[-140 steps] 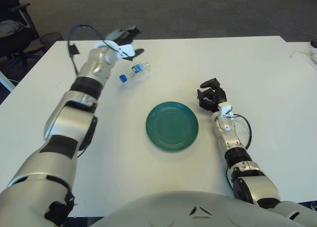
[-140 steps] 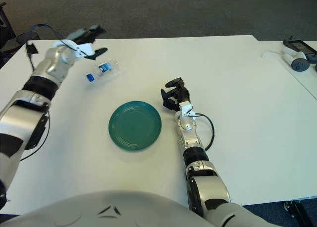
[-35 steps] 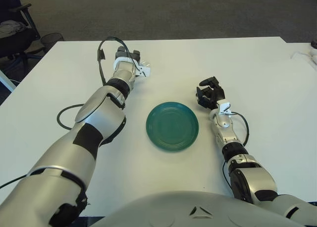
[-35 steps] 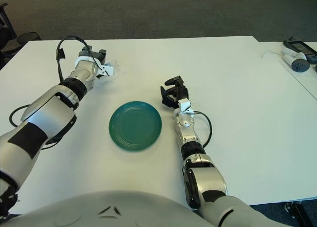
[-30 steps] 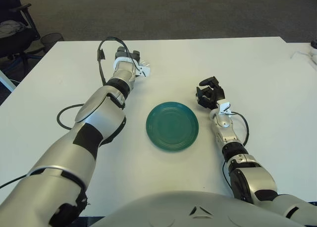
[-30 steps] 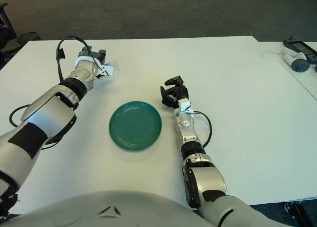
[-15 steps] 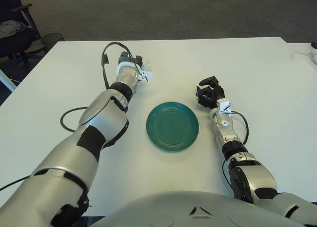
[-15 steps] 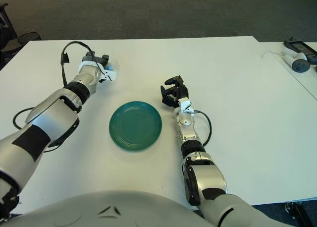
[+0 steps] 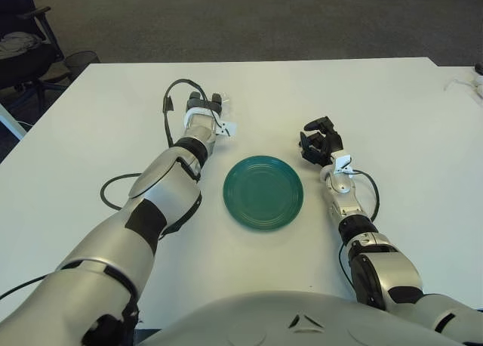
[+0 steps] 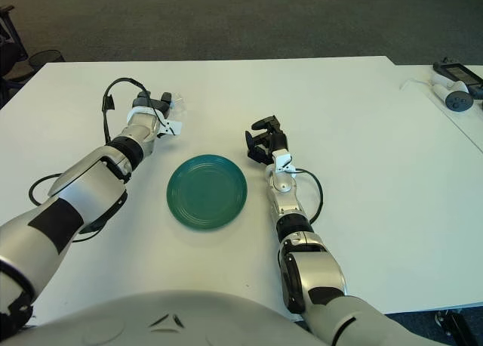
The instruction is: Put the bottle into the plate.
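A round green plate lies on the white table in front of me. My left hand shows just up and left of the plate, fingers spread open at the clear bottle. Only a sliver of the bottle's plastic shows past the fingers; the rest, including the blue cap, is hidden. My right hand shows to the right of the plate with its dark fingers curled and nothing in them.
A black cable loops on the table beside my left forearm. Grey and white devices sit at the far right edge. A dark chair stands off the table's left corner.
My left hand, first open beside the lying bottle, came down to it, still open, and has moved nearer and to the right, toward the plate. The right hand has not moved.
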You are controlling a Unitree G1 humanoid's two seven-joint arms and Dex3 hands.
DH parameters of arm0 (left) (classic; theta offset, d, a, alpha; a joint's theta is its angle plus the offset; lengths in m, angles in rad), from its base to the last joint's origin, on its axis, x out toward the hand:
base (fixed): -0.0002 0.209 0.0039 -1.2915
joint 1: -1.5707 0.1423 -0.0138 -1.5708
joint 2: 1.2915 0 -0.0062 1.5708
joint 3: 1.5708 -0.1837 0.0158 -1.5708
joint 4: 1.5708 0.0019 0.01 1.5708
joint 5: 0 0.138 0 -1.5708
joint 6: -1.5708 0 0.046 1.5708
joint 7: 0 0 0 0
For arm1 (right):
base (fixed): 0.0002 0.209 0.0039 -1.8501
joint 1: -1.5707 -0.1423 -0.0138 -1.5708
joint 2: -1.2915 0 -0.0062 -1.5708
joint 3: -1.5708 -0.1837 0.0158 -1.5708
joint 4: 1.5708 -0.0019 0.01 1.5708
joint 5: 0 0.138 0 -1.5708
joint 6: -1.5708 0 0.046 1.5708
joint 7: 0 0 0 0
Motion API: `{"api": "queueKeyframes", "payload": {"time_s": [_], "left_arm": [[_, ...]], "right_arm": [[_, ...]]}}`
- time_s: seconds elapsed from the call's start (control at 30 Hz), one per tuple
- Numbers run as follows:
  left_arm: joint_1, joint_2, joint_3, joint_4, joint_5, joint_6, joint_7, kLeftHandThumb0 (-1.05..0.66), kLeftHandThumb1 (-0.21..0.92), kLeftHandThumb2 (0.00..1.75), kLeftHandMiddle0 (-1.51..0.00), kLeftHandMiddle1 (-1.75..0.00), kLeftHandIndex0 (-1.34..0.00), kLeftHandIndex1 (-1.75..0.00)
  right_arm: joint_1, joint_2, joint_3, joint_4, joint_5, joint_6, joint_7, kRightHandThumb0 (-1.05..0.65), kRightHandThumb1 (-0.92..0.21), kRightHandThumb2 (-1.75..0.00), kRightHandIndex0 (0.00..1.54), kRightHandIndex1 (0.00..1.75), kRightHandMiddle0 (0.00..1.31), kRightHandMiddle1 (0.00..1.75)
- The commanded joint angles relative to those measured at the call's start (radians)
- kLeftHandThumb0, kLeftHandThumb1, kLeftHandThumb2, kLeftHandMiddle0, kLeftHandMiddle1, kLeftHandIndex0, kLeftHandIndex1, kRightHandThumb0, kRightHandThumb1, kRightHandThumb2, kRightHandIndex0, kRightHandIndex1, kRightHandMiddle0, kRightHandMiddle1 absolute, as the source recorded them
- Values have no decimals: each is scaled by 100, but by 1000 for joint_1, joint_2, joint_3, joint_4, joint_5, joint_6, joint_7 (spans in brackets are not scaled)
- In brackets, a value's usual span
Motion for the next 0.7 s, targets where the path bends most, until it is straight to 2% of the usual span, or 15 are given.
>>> {"api": "queueKeyframes", "payload": {"time_s": [0.0, 0.57, 0.67], "left_arm": [[57, -11, -9, 26, 4, -1, -37, -105, 92, 100, -15, -4, -1, -1], [83, -22, -18, 31, 2, 32, -18, -105, 92, 98, -21, -4, -2, -2], [82, -16, -17, 31, 1, 29, -16, -105, 92, 98, -22, -4, -2, -2]], "right_arm": [[132, 15, 2, 118, 4, 116, 6, -1, -60, -86, 54, 147, 30, 168], [166, 17, 15, 49, -3, 132, 2, -1, -61, -86, 52, 150, 29, 167], [160, 13, 11, 70, 1, 132, 5, -1, -61, -86, 52, 150, 28, 168]]}}
